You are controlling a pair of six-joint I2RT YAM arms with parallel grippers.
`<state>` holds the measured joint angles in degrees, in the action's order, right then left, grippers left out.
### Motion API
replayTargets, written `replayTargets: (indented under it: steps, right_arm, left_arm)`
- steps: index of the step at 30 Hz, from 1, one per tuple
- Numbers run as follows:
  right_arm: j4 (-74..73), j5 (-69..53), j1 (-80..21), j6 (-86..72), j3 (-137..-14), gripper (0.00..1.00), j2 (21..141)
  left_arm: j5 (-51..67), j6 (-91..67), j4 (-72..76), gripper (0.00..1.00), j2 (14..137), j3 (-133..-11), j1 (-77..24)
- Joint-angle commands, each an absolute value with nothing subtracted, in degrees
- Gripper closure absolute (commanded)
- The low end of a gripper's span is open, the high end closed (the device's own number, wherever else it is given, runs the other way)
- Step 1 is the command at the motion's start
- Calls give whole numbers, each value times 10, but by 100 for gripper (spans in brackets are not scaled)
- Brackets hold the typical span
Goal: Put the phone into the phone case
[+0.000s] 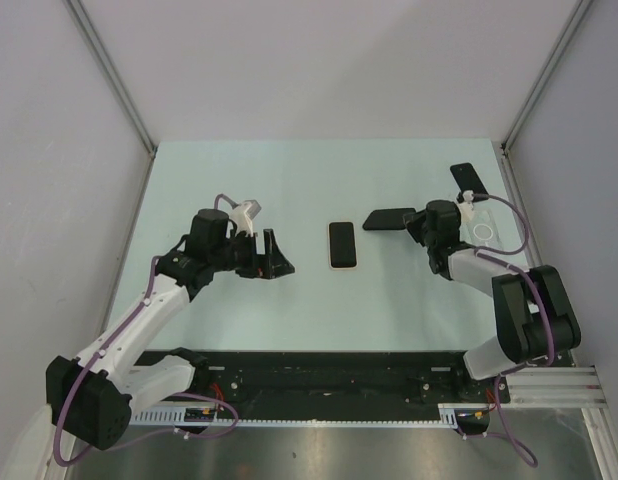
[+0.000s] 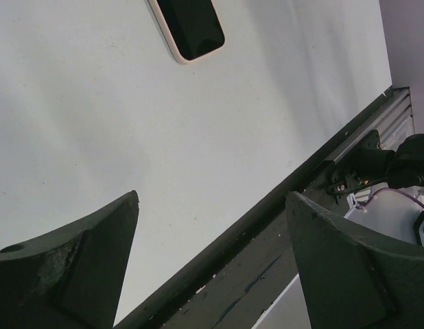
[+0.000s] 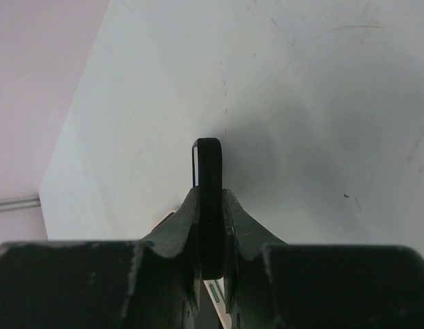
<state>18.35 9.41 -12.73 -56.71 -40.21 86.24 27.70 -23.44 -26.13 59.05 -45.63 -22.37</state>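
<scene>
A flat slab with a glossy black face and a cream rim, the phone (image 1: 342, 245) by its look, lies face up at the table's middle; its corner shows in the left wrist view (image 2: 191, 31). A dark matte flat piece, which I take for the phone case (image 1: 389, 217), hangs just above the table right of the phone. My right gripper (image 1: 421, 218) is shut on its right end. In the right wrist view the case (image 3: 209, 157) stands edge-on between the closed fingers (image 3: 210, 195). My left gripper (image 1: 273, 254) hovers left of the phone, open and empty (image 2: 212, 197).
Another black phone-like slab (image 1: 466, 177) lies at the back right corner. A pale clear object (image 1: 481, 232) sits under my right arm. The black mounting rail (image 1: 339, 375) runs along the near edge and also shows in the left wrist view (image 2: 267, 233). Grey walls enclose three sides.
</scene>
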Motion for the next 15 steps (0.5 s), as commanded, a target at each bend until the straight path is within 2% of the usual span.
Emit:
replayTargets:
  steps: [1,7,15]
  right_arm:
    - [218,181,-155,-625,-373,79,839]
    - [194,191,-196,-645,-328,62,795]
    - [195,198,-250,-652,-271,57,785]
  left_arm:
    - [292,-228,-255,9,578,-454,-221]
    - [301,-228,-252,9,584,-455,-222]
    - [300,-227,-251,10,578,-454,-221]
